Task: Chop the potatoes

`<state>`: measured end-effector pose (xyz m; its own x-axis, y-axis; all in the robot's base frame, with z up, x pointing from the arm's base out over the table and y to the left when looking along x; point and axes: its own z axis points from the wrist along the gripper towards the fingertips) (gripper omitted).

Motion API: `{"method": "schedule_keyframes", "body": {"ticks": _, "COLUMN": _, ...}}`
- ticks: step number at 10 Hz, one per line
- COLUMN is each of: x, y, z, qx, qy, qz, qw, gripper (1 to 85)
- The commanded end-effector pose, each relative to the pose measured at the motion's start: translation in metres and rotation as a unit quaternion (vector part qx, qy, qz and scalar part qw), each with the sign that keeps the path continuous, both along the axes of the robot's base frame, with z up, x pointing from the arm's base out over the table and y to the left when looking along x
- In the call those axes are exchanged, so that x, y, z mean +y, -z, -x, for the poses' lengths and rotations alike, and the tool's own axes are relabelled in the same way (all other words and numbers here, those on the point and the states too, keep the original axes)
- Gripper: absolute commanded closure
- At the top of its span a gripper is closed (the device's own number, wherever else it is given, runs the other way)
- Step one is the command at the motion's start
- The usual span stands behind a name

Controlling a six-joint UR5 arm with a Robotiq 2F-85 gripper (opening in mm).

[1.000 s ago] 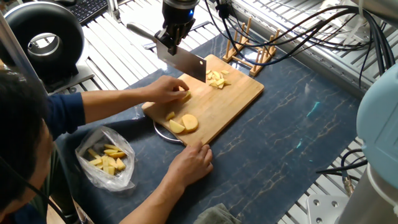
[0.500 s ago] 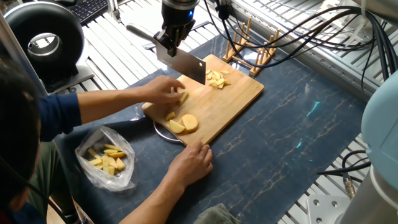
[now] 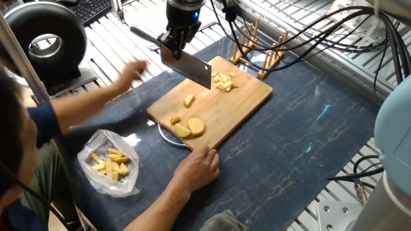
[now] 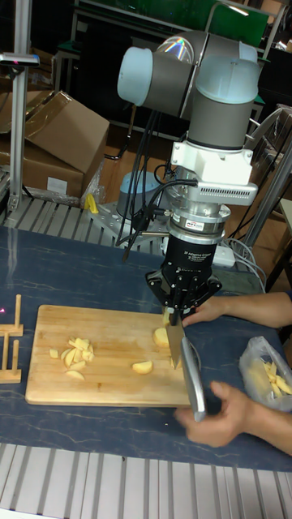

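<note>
On cutting board [image 3: 241, 102], potatoes [image 3: 188, 101] lie below tool [image 3: 176, 40].

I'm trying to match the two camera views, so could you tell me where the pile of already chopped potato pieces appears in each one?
Fixed view: the chopped pile lies at the cutting board's far right end, right of the cleaver.
Tall fixed view: the pile lies at the board's left end.
Shared landmark: the wooden rack beside that end.

Dark marbled table [image 3: 308, 128], several things resting on it.
It carries a bamboo cutting board [image 3: 237, 106], a plastic bag [image 3: 109, 163] and a wooden rack [image 3: 260, 48].
</note>
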<state>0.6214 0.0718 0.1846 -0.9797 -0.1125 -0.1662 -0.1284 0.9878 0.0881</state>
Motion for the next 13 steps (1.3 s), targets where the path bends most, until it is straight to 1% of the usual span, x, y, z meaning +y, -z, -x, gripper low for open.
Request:
{"method": "schedule_keyframes", "body": {"ticks": 1, "x": 0.0013, "y": -0.0020, "z": 0.0005, "qx": 0.000, "qy": 0.003, "qz": -0.004, "qw": 1.0000, "gripper": 84.7}}
{"method": "schedule_keyframes", "body": {"ticks": 4, "x": -0.0001, "y": -0.0008, "z": 0.0015, "qx": 0.002, "qy": 0.002, "qz": -0.001, "qw": 1.0000, "gripper": 84.7}}
{"method": "schedule_keyframes", "body": {"ticks": 5, "x": -0.0001, "y": -0.0009, "z": 0.0038, "qx": 0.007, "qy": 0.002, "qz": -0.001, "qw": 1.0000, "gripper": 84.7}}
{"method": "schedule_keyframes", "body": {"ticks": 6, "x": -0.0033, "y": -0.0010, "z": 0.0056, "qx": 0.010, "qy": -0.001, "qz": 0.005, "qw": 0.9999, "gripper": 84.7}}
{"method": "schedule_keyframes", "body": {"ticks": 7, "x": -0.0038, "y": -0.0011, "z": 0.0065, "qx": 0.011, "qy": -0.003, "qz": 0.006, "qw": 0.9999, "gripper": 84.7}}
{"method": "schedule_keyframes", "body": {"ticks": 10, "x": -0.0026, "y": -0.0028, "z": 0.0051, "qx": 0.007, "qy": 0.000, "qz": 0.003, "qw": 1.0000, "gripper": 84.7}}
{"method": "schedule_keyframes", "body": {"ticks": 11, "x": -0.0028, "y": -0.0026, "z": 0.0051, "qx": 0.007, "qy": 0.000, "qz": 0.004, "qw": 1.0000, "gripper": 84.7}}
{"method": "schedule_keyframes", "body": {"ticks": 12, "x": -0.0053, "y": -0.0018, "z": 0.0044, "qx": 0.006, "qy": -0.005, "qz": 0.010, "qw": 0.9999, "gripper": 84.7}}
{"method": "schedule_keyframes", "body": {"ticks": 13, "x": -0.0041, "y": -0.0007, "z": 0.0040, "qx": 0.006, "qy": -0.005, "qz": 0.008, "qw": 0.9999, "gripper": 84.7}}
